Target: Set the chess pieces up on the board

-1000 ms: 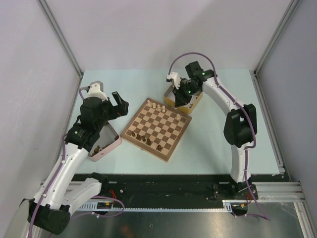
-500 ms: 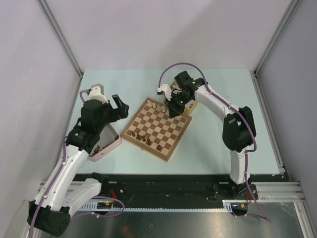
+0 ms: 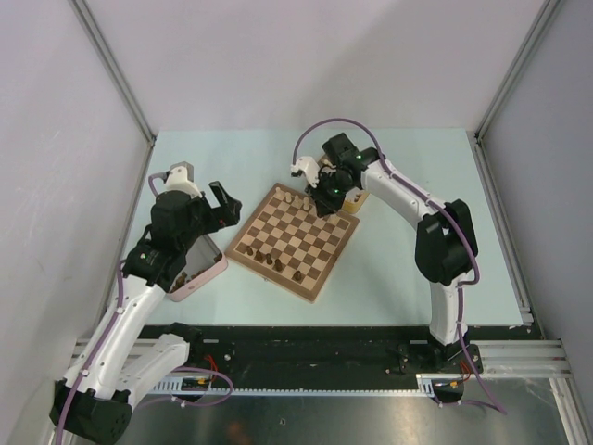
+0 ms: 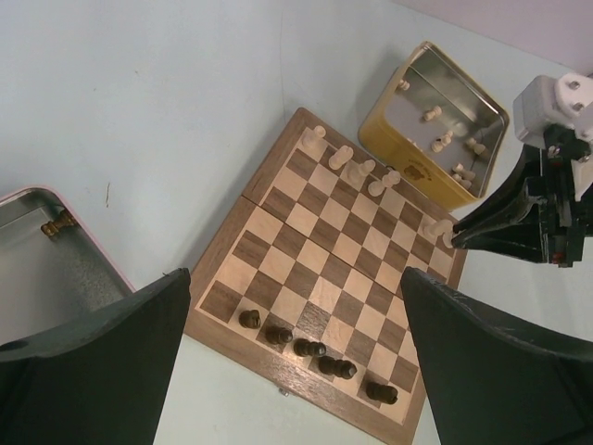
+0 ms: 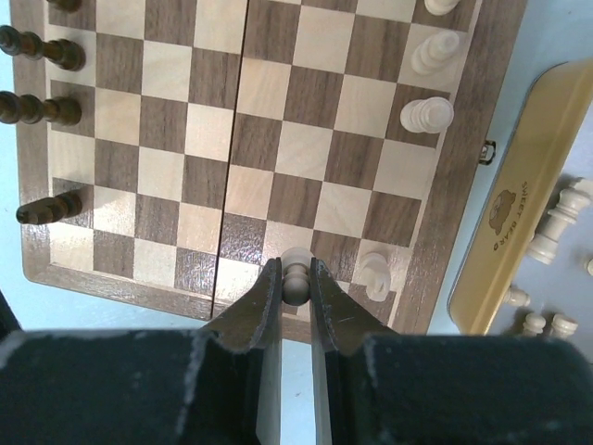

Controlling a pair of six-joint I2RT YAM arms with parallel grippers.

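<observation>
2 arms flank the board [image 3: 293,239]. The right arm reaches forward with its elbow high and its wrist pointing down. The right gripper [image 3: 321,206] pinches a pale chess piece [image 5: 296,278] over an edge square beside the yellow tin [image 4: 408,158]. The left gripper [image 3: 222,200], fingers spread wide, hangs above the pink tin [image 3: 199,269].

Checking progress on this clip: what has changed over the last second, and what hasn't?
The right gripper, shut on a pale piece, swung left from above the yellow tin to the corner of the board nearest that tin, and now holds the piece over it. The left gripper stayed open beside the pink tin. The other pieces did not move.
</observation>
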